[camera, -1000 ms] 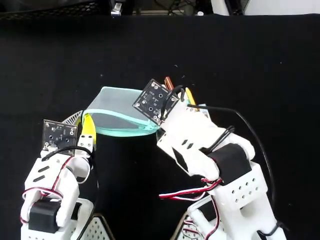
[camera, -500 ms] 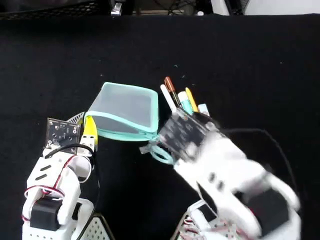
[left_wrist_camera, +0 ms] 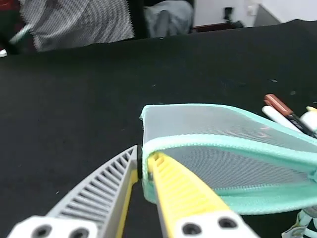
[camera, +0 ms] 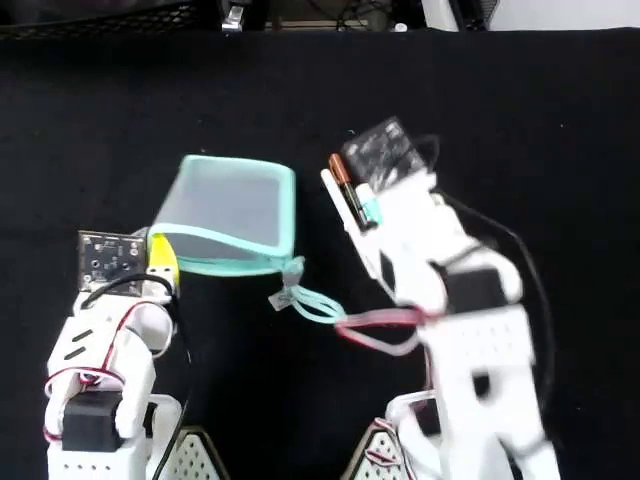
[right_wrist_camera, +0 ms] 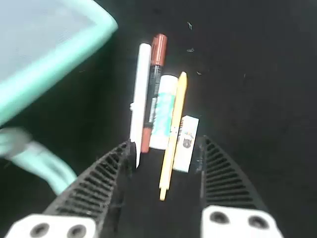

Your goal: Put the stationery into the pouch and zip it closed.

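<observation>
A mint-green mesh pouch [camera: 235,212] lies at the table's middle, mouth toward the arms, its strap [camera: 305,300] trailing beside it. My left gripper [camera: 158,258] is shut on the pouch's near left corner; the rim [left_wrist_camera: 144,157] sits pinched between the grey and yellow fingers [left_wrist_camera: 184,198]. Right of the pouch lies a row of stationery: white pen [right_wrist_camera: 140,94], brown marker [right_wrist_camera: 153,82], teal-labelled stick [right_wrist_camera: 162,111], yellow pencil [right_wrist_camera: 173,131] and small eraser [right_wrist_camera: 186,143]. My right gripper [right_wrist_camera: 165,145] hovers open over their near ends, holding nothing.
Black cloth covers the whole table [camera: 520,120]. Wide free room lies beyond the pouch and to the right of the stationery. The right arm's cables [camera: 380,330] hang close to the pouch strap.
The right arm left the pouch's right end, drew back, then swung out over the stationery row. The pouch slid slightly left with the left gripper still on it.
</observation>
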### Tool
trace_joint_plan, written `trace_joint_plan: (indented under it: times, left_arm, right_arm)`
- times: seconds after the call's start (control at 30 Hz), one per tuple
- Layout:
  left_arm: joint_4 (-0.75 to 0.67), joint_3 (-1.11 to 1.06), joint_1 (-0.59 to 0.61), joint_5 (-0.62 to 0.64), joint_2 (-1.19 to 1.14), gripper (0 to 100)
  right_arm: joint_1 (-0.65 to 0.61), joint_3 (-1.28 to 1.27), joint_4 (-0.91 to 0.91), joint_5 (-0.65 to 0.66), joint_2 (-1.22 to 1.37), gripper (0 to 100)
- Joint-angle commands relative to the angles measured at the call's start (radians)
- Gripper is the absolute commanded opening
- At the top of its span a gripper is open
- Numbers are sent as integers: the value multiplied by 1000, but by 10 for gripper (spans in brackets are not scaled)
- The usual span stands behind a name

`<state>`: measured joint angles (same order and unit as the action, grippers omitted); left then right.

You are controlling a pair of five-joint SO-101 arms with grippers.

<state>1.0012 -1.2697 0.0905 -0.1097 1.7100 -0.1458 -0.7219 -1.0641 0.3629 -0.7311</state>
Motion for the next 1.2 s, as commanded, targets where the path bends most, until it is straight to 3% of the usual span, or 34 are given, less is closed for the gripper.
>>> trace_joint_plan:
  times: [0.0, 0.2, 0.37, 0.63, 0.83, 1.17]
  left_arm:
    - [-11, 13, 31, -8, -2, 30]
    - [-15, 4, 27, -6, -2, 30]
    - [-11, 2, 27, -5, -2, 30]
    - [-9, 2, 27, -5, -2, 30]
    - [-9, 2, 25, -5, -3, 30]
    - [-9, 1, 25, -5, -8, 30]
  right_arm:
    - [23, 4, 207, -28, 234, 149]
    - [-83, 208, 241, -75, 636, 172]
    - [-87, 303, 221, -68, 872, 170]
    - [-91, 274, 229, -46, 912, 165]
    - [-91, 246, 229, -18, 905, 25]
    - [-94, 237, 210, -12, 905, 62]
